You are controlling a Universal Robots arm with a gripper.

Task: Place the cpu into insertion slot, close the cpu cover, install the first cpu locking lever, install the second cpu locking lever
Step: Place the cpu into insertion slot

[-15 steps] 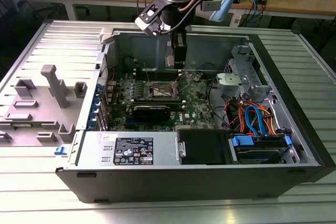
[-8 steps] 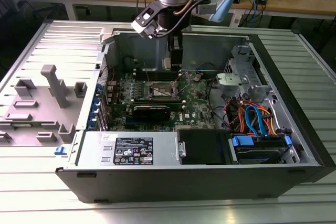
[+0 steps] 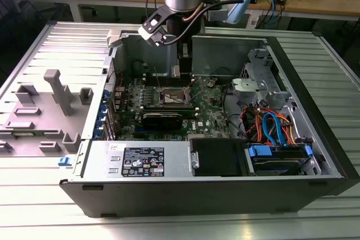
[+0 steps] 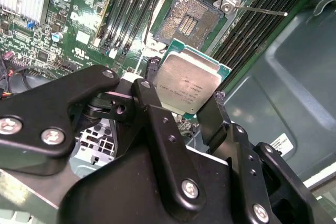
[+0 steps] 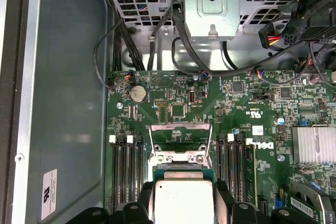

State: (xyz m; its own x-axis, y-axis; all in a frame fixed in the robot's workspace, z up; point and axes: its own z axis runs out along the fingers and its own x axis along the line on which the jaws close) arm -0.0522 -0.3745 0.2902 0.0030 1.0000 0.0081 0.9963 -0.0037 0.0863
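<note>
I have the jaws clenched on the cpu (image 4: 189, 82), pinching 2 opposite edges, with its silver top towards both wrist views. It hangs clear of the open insertion slot (image 4: 189, 20) on the green motherboard (image 5: 236, 108), not seated. The cpu cover (image 5: 181, 141) stands raised, inside the computer case (image 3: 214, 195).

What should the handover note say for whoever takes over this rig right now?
Gripper: shut on the cpu, which it holds by its edges above the motherboard.
Insertion slot: empty, with its contacts exposed. The cpu is close to it but not seated.
Cpu cover: open, off the socket.
Locking lever: swung free, not latched.
Done: cpu picked up and brought to the socket.
Left: seating the cpu, closing the cover, latching both levers.
</note>
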